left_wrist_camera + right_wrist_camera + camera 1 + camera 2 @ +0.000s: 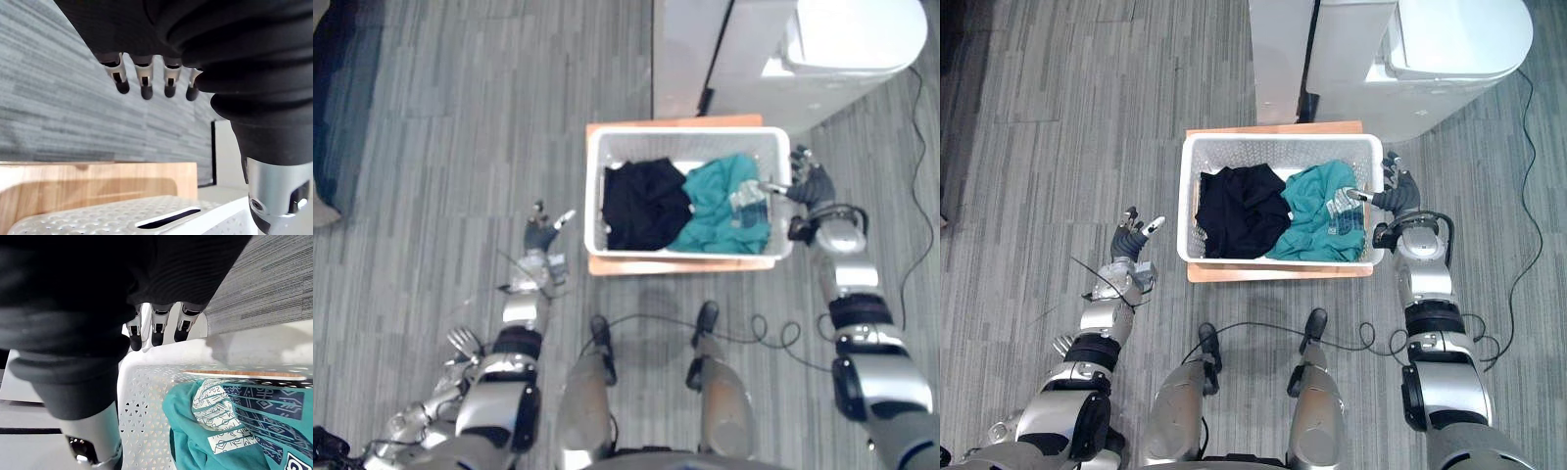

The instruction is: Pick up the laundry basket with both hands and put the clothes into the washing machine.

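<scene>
Basket (1253, 149) w/ teal shirt (1317, 220), print (220, 416) illegible.

Head eyes look down; wrist views (close) share the basket (146, 406).

Laundry corner, indoor rm. White washing machine (1459, 39) w/ rounded top at far right, tall white cabinet (1278, 59) just beside it. In front: white perforated laundry basket (1278, 140) on low wooden board (1273, 273), holding black garment (1239, 211) & teal printed garment (1317, 220). Floor (1058, 117) = grey streaked planks or carpet tile throughout. Home or mock-up test rm: can't tell.
</scene>
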Controlling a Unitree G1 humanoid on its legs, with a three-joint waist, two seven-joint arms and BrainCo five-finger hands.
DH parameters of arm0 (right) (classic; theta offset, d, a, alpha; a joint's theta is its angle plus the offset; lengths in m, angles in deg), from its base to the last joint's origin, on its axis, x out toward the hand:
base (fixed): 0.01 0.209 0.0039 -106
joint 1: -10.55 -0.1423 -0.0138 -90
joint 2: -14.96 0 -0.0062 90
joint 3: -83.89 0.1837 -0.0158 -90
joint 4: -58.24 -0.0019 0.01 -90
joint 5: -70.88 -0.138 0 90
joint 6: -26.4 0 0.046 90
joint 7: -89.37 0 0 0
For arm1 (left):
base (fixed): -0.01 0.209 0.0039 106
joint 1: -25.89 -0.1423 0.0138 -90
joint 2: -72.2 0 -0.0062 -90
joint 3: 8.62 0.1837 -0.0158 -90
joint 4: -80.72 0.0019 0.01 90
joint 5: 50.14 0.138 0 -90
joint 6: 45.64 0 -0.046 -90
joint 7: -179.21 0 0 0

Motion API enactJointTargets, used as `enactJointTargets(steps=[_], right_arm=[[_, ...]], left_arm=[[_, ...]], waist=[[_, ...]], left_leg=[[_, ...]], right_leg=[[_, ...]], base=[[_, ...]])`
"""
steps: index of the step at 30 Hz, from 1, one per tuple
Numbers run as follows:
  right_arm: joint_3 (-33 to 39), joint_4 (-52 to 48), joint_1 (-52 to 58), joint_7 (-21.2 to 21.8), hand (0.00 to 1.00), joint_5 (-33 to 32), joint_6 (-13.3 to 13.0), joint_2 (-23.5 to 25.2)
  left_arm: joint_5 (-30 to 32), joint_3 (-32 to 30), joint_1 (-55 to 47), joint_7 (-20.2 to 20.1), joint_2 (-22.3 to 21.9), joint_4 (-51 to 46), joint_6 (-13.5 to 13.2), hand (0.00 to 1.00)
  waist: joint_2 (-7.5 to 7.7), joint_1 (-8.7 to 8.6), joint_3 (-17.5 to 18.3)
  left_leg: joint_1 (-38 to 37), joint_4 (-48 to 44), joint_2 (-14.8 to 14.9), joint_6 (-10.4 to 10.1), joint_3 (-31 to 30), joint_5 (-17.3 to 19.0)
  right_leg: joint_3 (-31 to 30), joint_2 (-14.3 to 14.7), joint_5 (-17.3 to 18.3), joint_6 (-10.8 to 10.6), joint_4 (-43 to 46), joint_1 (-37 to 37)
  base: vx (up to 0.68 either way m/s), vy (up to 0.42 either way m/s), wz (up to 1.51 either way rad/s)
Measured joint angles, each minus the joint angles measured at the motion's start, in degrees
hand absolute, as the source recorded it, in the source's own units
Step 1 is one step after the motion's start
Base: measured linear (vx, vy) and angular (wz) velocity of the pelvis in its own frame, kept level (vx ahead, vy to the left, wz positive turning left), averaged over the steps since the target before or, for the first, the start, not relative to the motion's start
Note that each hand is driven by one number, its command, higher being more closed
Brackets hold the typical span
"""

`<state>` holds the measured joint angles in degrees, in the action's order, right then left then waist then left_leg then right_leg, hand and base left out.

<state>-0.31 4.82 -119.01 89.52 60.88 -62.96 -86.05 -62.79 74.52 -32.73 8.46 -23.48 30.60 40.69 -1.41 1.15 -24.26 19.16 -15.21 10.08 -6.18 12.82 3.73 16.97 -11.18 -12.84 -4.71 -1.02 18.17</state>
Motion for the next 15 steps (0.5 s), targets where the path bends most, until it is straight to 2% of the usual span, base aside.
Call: enactJointTargets(steps=[9,15], right_arm=[[0.26,4.78,-6.29,-1.35,0.0,1.12,-0.22,-0.4],[0.36,10.39,-7.2,-1.33,0.0,1.09,0.99,-0.26]], left_arm=[[3.81,1.88,7.19,1.46,1.44,3.75,1.14,0.0],[4.99,2.82,12.77,2.44,1.66,5.43,1.34,0.0]], waist=[[0.08,-0.29,-1.09],[0.09,-0.35,-2.64]], left_leg=[[3.11,-1.63,0.92,0.1,0.72,0.07],[4.59,-1.76,1.17,0.09,1.06,0.07]], right_leg=[[-0.78,0.61,-0.98,0.53,-0.13,3.04],[-1.25,0.94,-1.36,0.66,-0.4,4.67]], base=[[-0.02,0.002,-0.06],[0.01,0.002,-0.03]])
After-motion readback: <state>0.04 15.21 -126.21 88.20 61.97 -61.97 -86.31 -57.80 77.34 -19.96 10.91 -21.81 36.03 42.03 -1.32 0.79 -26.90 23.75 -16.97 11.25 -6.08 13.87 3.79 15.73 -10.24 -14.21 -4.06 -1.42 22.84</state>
